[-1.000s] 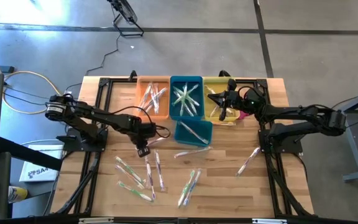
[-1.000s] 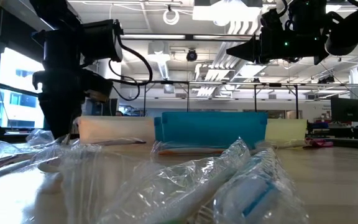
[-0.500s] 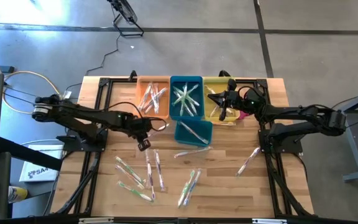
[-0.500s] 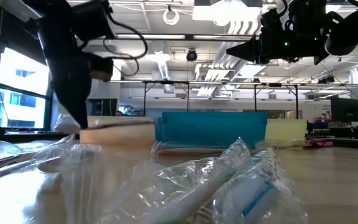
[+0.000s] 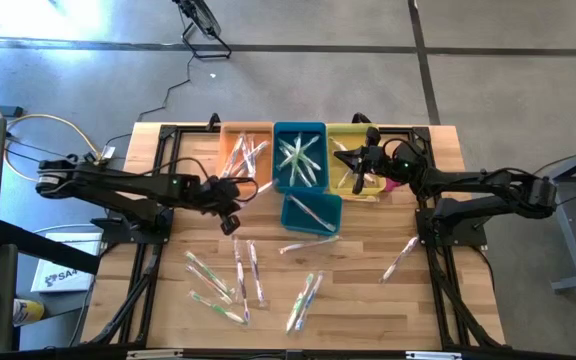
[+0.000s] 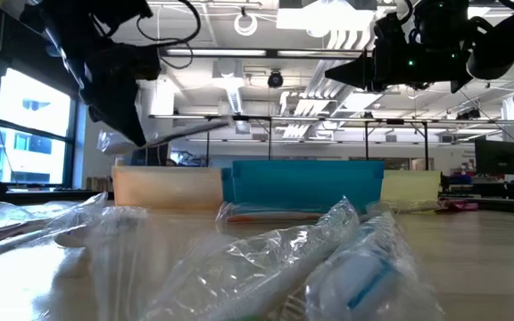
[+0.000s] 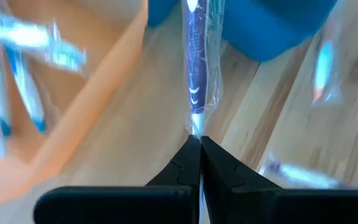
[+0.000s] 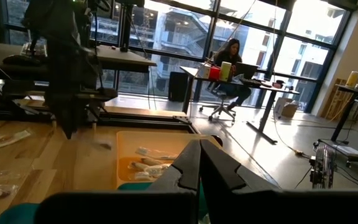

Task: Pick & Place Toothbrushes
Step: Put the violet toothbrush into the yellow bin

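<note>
My left gripper hangs over the wood just in front of the orange bin, shut on one wrapped toothbrush with a dark blue handle. That brush shows in the low view as a thin wrapper in the air. Several more wrapped toothbrushes lie flat on the near half of the table, and others lie in the bins. My right gripper stays shut and holds nothing, level above the yellow bin. My left gripper pinches the clear wrapper's near end between its two fingertips. The fingers slant down toward the far edge. The toothbrush sticks out ahead of them, in line with the fingers, lifted clear of the table.
Orange, blue and yellow bins stand in a row at the far edge, with a smaller blue bin in front of them. One toothbrush lies alone at the right. A person sits at a desk in the room beyond.
My left gripper has risen from the table and gone toward the far edge and the orange bin, tipping from pointing down to a slant. The toothbrush it holds has come up clear of the table with it. The right arm has kept still.
</note>
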You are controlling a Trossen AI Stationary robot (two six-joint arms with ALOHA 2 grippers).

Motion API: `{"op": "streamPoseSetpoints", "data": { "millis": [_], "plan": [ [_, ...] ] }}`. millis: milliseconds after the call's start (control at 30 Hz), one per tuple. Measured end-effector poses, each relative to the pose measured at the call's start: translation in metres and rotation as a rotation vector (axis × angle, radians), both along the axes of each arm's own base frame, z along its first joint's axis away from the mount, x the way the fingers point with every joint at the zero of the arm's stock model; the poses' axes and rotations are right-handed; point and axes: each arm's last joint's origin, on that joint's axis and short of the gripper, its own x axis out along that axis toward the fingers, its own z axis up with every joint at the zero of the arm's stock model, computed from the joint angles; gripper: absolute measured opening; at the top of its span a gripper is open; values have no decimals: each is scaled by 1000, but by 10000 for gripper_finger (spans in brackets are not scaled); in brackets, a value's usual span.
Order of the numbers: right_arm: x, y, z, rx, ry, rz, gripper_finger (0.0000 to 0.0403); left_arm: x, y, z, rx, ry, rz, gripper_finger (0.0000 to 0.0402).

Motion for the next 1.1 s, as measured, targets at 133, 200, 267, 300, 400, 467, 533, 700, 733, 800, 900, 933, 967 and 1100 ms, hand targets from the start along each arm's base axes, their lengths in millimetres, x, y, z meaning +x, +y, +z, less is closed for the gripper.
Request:
{"op": "streamPoseSetpoints", "data": {
  "millis": [133,200,267,300,400,467,533,700,733,800,900,933,967,1100],
  "plan": [
    [0,0,0,0,0,0,2,1,1,11,45,-90,-5,0],
    [0,0,0,0,0,0,2,2,1,16,76,-136,-8,0],
    [0,0,0,0,-1,0,2,4,2,21,119,-186,-6,0],
    [0,0,0,0,-1,0,2,7,3,24,145,-215,-3,0],
    [0,0,2,-3,-18,3,2,12,5,32,225,-304,12,0],
    [0,1,4,15,-44,15,2,16,5,40,272,-378,21,0],
    [0,2,6,33,-69,41,2,19,6,47,299,-448,22,0],
    [3,10,11,53,-124,90,3,23,6,60,346,-570,12,0],
    [4,13,11,50,-129,104,7,24,6,61,357,-580,7,0],
    [8,19,14,41,-145,134,21,25,6,61,374,-588,-1,0],
    [17,26,19,46,-156,165,64,26,6,63,390,-599,-8,0],
    [21,29,21,54,-162,169,82,27,6,63,392,-604,-8,0],
    [25,30,23,66,-168,168,101,28,6,63,393,-605,-8,0],
    [47,34,28,105,-170,176,166,29,6,61,392,-599,-10,0]
  ]
}}
